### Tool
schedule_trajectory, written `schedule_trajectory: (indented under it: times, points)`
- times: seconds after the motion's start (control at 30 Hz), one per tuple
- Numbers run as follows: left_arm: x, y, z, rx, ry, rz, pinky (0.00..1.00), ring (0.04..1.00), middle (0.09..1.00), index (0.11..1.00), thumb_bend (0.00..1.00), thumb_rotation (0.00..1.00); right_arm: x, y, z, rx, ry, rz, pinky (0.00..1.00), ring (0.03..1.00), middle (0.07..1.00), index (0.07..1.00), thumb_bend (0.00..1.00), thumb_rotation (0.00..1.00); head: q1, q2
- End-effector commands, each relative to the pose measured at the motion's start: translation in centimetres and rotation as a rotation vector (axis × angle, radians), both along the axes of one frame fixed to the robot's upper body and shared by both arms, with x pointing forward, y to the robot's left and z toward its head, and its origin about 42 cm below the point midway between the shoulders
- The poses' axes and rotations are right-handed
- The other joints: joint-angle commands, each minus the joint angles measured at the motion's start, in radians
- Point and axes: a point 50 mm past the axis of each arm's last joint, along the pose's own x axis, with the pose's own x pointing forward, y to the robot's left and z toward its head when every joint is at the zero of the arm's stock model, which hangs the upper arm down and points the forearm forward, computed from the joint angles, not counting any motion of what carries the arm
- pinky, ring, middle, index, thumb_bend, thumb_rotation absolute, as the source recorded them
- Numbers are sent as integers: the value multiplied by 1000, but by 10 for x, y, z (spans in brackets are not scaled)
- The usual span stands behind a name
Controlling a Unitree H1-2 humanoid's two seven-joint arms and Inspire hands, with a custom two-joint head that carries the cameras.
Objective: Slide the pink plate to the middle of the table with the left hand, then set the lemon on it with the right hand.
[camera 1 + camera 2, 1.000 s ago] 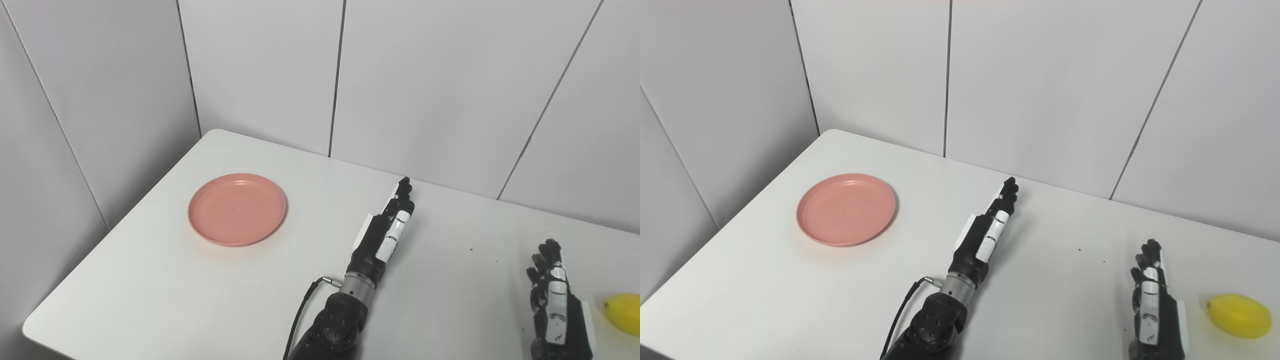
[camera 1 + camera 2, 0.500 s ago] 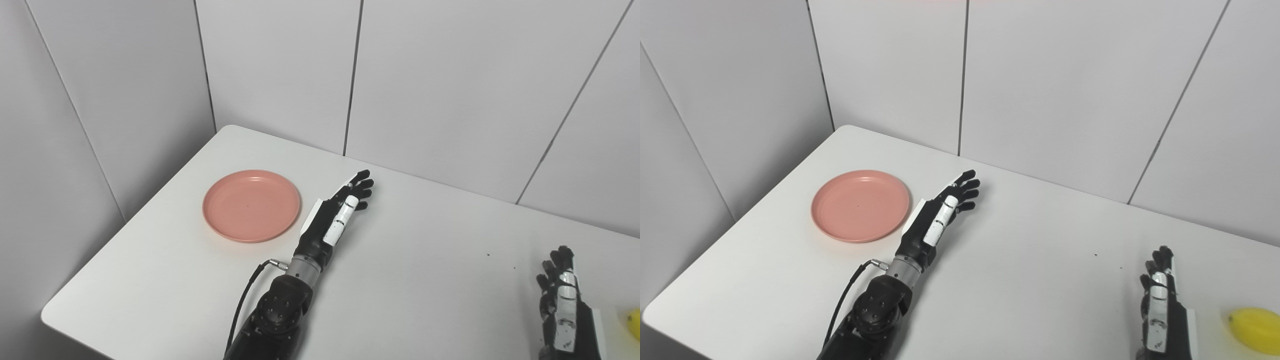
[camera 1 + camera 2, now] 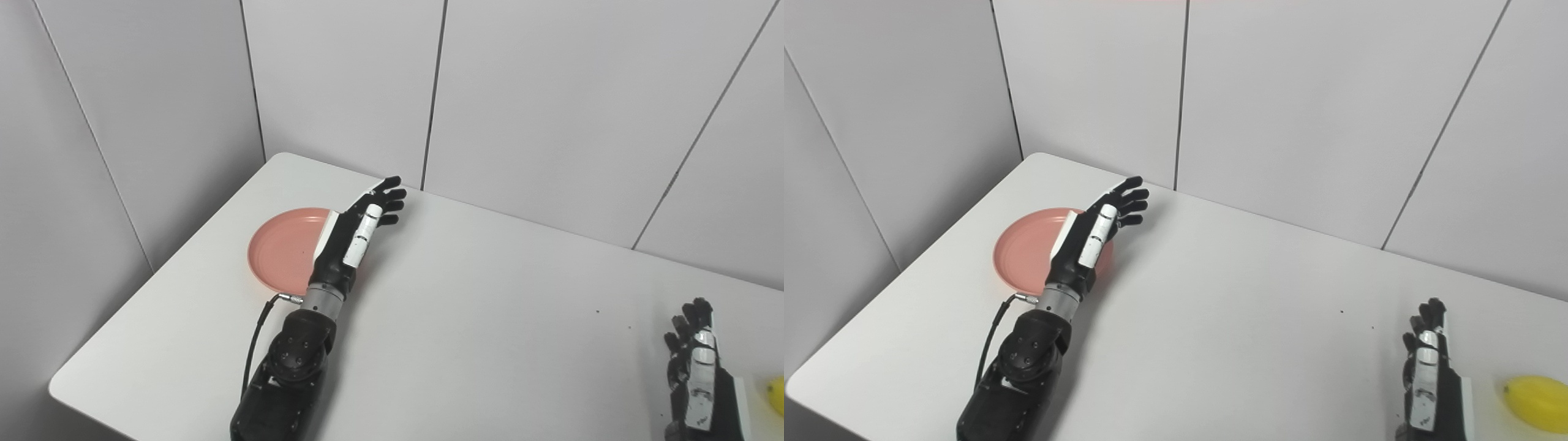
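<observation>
The pink plate (image 3: 278,248) lies on the white table (image 3: 490,318) at the far left. My left hand (image 3: 355,229) is open, fingers spread, raised over the plate's right part and hiding that side of it; whether it touches the plate I cannot tell. The yellow lemon (image 3: 1536,395) lies at the table's right edge, only a sliver showing in the left eye view (image 3: 778,393). My right hand (image 3: 1427,373) is open and empty, resting low at the front right, just left of the lemon.
Grey wall panels (image 3: 551,104) close the table in at the back and left. A black cable (image 3: 254,346) hangs from my left wrist. A few dark specks (image 3: 598,311) lie on the table right of centre.
My left hand has swung left and farther back, from the table's middle to above the plate's right side. The camera shifted left earlier. The right hand and the lemon stayed put.
</observation>
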Motion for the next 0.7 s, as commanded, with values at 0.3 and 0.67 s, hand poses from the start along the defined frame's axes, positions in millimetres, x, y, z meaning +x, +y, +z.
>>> schedule_trajectory:
  times: [0.3,0.67]
  points:
    - [18,60,47,105,-58,160,867,830,817,817,572,1000,5,-4,19,-6,-67,24,1000,1000,1000,999,246,1000,9,-7]
    - [13,121,45,41,-67,306,835,825,815,818,539,1000,4,-2,17,3,-60,16,1000,1000,1000,1000,248,1000,16,-16]
